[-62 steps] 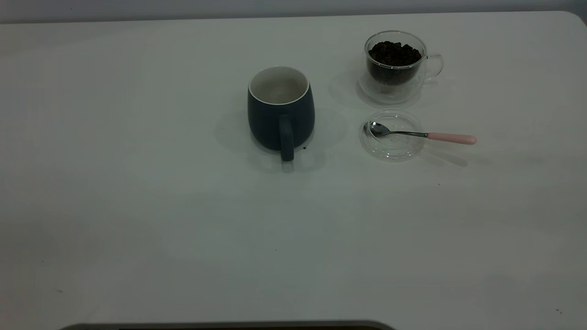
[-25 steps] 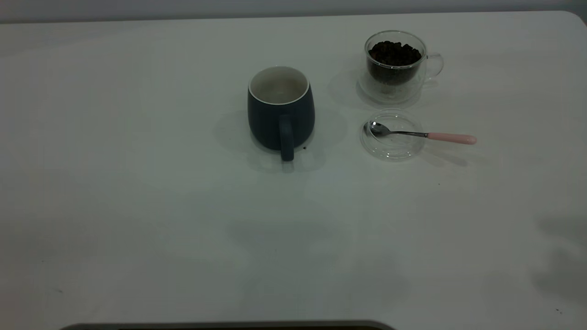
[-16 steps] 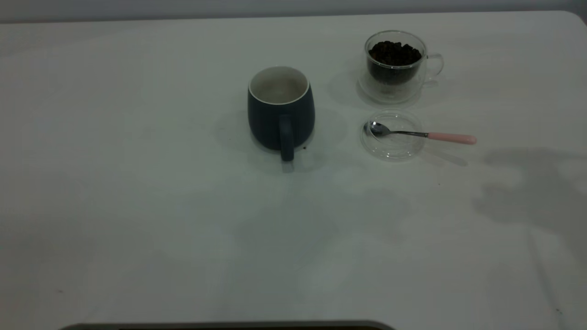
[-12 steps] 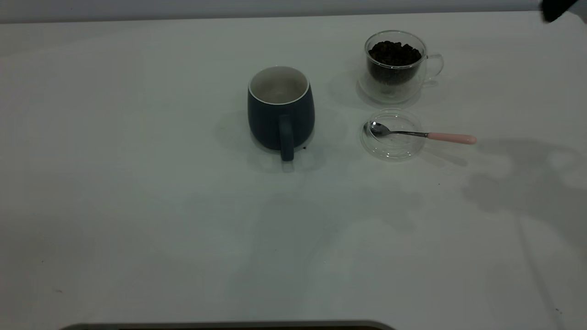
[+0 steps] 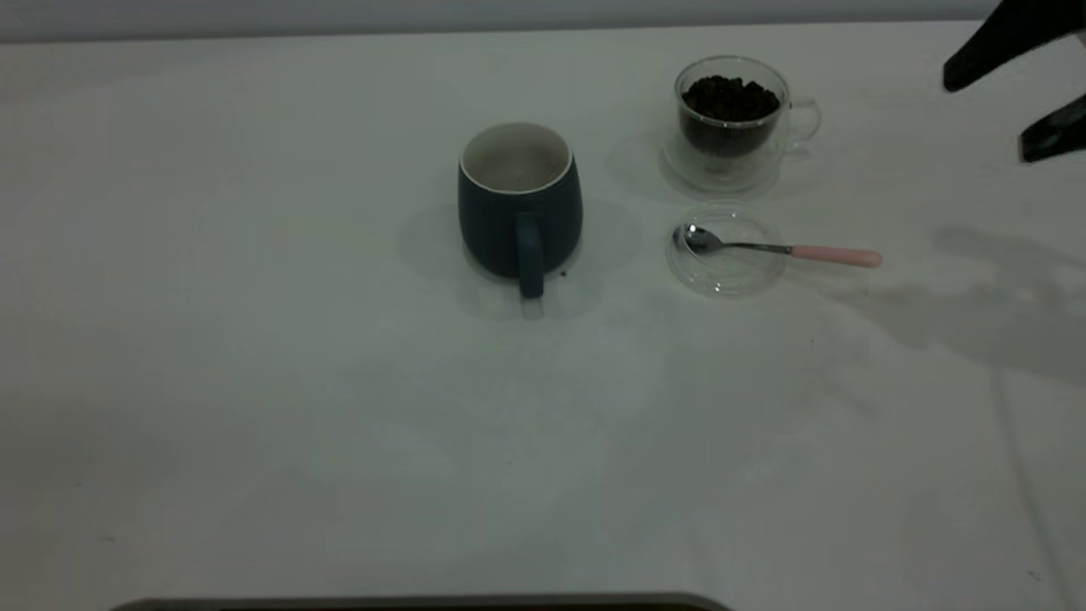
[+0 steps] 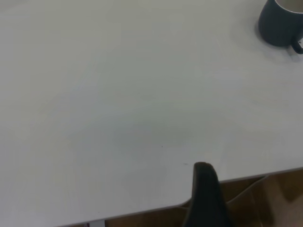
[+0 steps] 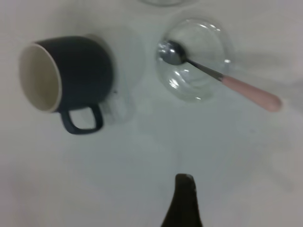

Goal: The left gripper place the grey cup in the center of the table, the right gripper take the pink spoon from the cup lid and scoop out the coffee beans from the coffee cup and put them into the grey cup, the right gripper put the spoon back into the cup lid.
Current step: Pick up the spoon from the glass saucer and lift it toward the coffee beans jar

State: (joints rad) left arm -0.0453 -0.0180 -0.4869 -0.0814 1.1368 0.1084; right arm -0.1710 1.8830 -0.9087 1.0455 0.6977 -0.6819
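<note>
The grey cup stands upright mid-table, handle toward the near edge; it also shows in the right wrist view and the left wrist view. The coffee cup holds coffee beans at the back right. In front of it the pink spoon rests with its bowl in the cup lid, also seen in the right wrist view, spoon on lid. My right gripper is open and empty, in the air right of the coffee cup. One finger of my left gripper shows over the table's edge.
The table is plain white with a few dark specks. A single dark speck lies by the grey cup's base. A dark rim runs along the near edge. The right arm's shadow falls right of the spoon.
My right gripper has come into view at the upper right and moved down and left toward the coffee cup. Its shadow has shifted across the right side of the table. The cups, lid and spoon have not moved.
</note>
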